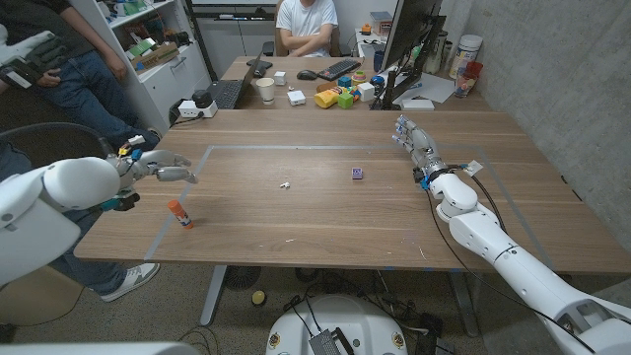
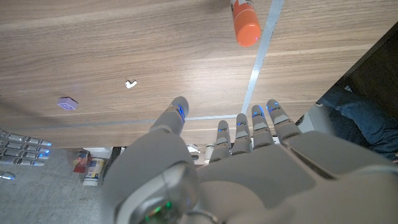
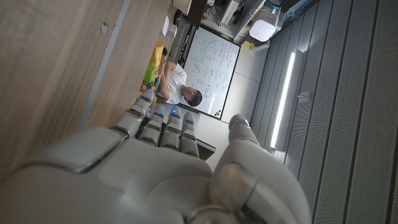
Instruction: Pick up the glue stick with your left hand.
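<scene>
While the left hand [image 1: 158, 168] is held above the wood with fingers spread and nothing in them, the glue stick [image 1: 179, 214] is seen standing upright on the table [image 1: 296, 212], just below and in front of those fingers, orange cap on top. It is judged light, stiff and smooth, likely to tip; it would best be pinched across the middle of its body. Farther off, the right hand [image 1: 414, 141] is held with fingers straight and apart, empty.
</scene>
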Available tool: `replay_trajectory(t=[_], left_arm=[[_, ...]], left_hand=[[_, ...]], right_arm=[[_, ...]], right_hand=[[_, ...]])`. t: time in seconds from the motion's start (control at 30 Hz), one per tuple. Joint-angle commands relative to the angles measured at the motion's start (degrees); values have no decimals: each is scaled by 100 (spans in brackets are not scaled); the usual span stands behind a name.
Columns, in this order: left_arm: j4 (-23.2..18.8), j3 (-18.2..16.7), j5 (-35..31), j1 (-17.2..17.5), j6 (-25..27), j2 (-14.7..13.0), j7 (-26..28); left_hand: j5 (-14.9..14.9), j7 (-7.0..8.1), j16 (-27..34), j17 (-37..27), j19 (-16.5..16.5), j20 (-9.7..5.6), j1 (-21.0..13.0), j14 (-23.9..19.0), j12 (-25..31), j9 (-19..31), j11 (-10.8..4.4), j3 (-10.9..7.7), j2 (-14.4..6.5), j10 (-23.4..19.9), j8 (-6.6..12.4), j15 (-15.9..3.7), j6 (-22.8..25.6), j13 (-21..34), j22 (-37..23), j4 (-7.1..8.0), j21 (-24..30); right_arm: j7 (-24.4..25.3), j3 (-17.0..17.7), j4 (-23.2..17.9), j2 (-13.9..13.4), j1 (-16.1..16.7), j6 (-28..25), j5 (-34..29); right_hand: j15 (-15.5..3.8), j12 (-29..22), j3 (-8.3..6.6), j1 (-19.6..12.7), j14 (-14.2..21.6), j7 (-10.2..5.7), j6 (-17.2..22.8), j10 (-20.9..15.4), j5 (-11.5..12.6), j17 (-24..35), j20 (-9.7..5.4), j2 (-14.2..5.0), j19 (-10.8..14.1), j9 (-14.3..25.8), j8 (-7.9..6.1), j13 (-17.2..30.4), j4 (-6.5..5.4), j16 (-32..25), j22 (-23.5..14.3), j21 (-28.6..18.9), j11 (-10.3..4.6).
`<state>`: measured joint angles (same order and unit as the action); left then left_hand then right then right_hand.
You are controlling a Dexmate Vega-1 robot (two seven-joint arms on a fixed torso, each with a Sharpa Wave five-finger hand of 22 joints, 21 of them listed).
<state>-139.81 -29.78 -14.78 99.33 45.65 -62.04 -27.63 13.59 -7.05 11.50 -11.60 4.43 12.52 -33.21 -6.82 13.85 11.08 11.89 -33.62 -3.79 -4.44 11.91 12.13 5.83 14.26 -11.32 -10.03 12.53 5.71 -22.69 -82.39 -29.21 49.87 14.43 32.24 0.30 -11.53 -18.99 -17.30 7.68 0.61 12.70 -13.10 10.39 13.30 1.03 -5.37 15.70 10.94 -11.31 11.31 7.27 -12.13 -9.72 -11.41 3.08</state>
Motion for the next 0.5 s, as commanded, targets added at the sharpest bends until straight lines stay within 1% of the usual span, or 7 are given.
replay_trajectory(t=[0.03,0.13,0.5], left_arm=[[88,-7,-455,-83,13,69,-559],[133,-28,-488,-85,-96,126,-641],[162,42,-640,-94,49,184,-843]], left_hand=[[44,-294,52,-31,63,12,-76,-16,23,12,38,47,-4,23,17,34,-49,37,-15,8,30],[45,-294,54,-33,75,12,-79,-20,26,13,40,52,-1,24,17,35,-51,41,-17,10,35],[48,-291,65,-40,132,15,-90,-38,32,14,41,80,13,38,14,38,-70,58,-25,20,58]], right_arm=[[68,-34,54,76,-81,26,-69],[89,-41,57,91,-90,30,-86],[108,-83,96,161,-149,30,-115]], right_hand=[[8,-17,3,-19,69,-22,22,-61,40,18,29,-35,36,18,-39,10,14,-47,-13,20,-13],[11,-16,5,-17,72,-23,20,-61,40,17,29,-36,37,18,-37,10,13,-48,-13,20,-17],[5,-13,12,-14,67,-22,26,-56,41,12,55,-33,33,19,-37,10,16,-46,-13,23,-15]])
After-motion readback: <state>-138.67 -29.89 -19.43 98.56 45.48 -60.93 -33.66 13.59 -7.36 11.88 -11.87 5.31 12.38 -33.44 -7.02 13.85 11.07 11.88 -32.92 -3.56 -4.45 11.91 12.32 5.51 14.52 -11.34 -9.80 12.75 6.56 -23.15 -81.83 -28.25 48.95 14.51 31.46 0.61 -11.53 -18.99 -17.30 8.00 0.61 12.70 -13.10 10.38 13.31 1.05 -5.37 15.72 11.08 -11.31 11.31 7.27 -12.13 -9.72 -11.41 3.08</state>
